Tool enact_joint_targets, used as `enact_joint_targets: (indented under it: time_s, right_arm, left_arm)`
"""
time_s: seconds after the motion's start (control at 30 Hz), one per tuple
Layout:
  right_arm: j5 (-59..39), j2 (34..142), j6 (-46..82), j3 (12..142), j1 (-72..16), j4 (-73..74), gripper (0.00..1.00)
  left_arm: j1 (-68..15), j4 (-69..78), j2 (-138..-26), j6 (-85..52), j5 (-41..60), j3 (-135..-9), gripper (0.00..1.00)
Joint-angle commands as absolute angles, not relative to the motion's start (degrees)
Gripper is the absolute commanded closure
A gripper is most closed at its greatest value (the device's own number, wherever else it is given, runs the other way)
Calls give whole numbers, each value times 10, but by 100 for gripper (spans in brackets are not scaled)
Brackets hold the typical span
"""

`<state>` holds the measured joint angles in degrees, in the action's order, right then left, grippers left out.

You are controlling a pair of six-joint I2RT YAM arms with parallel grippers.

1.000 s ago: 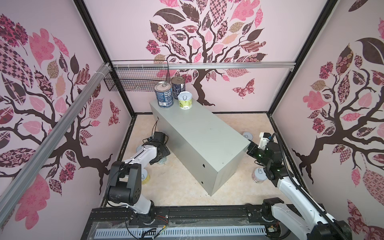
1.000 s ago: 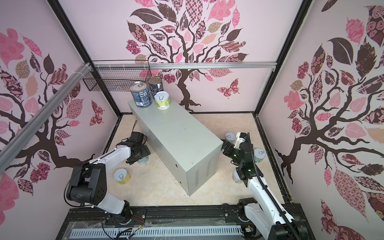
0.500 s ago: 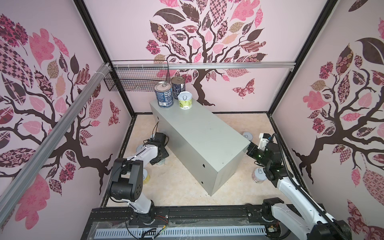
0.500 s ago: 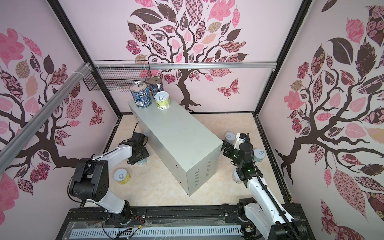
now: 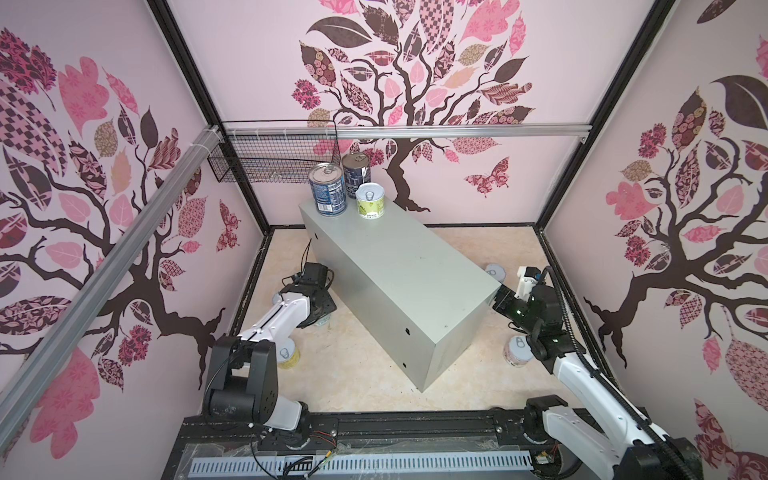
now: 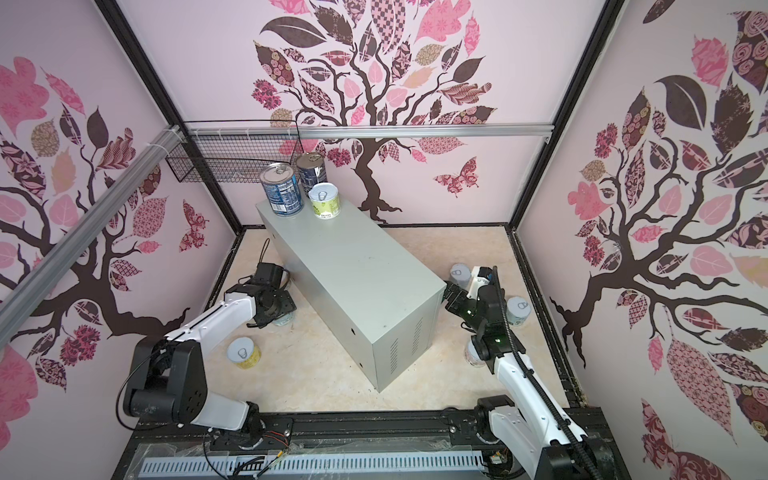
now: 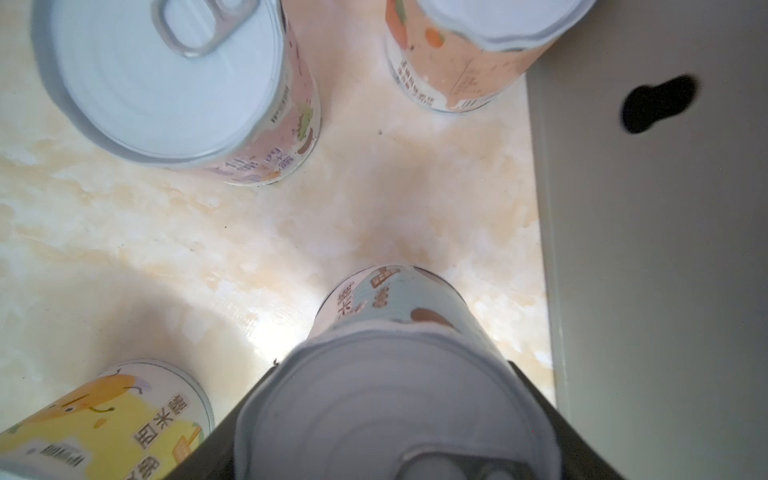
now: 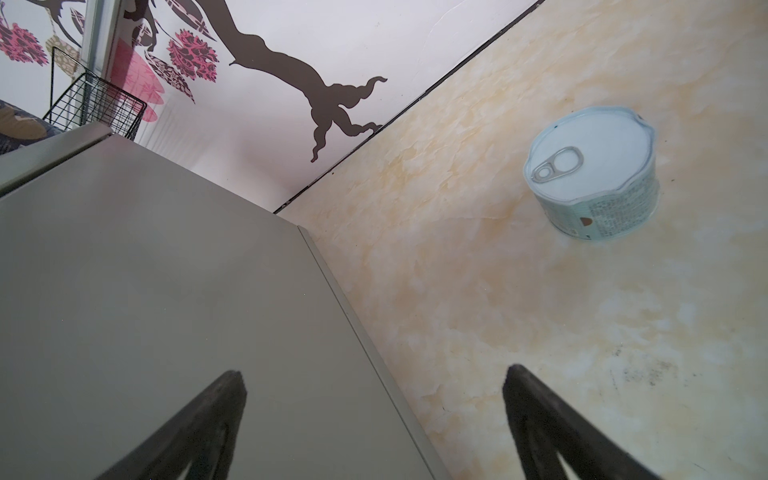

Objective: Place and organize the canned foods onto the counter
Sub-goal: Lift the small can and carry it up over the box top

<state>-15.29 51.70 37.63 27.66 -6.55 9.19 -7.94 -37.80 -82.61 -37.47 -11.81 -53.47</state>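
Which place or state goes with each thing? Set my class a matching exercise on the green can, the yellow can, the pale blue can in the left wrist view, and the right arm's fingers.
Things
1. green can
2. yellow can
3. pale blue can
4. right fingers

Places or states
A. spread apart, holding nothing
B. on the floor, free of both arms
C. upright on the counter, beside two dark blue cans
D. between the left fingers

Pairs: 1-C, 2-B, 3-D, 4-A
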Motion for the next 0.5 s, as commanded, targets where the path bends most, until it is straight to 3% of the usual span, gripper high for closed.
enact_joint_targets:
  time_s: [0.0, 0.47]
  right_arm:
    - [-154, 517, 362, 285, -62, 85, 0]
    - [-143, 519, 348, 308, -62, 47, 0]
  left_arm:
    - [-78, -388, -781, -362, -113, -549, 45]
    - [-79, -443, -597, -323, -78, -551, 46]
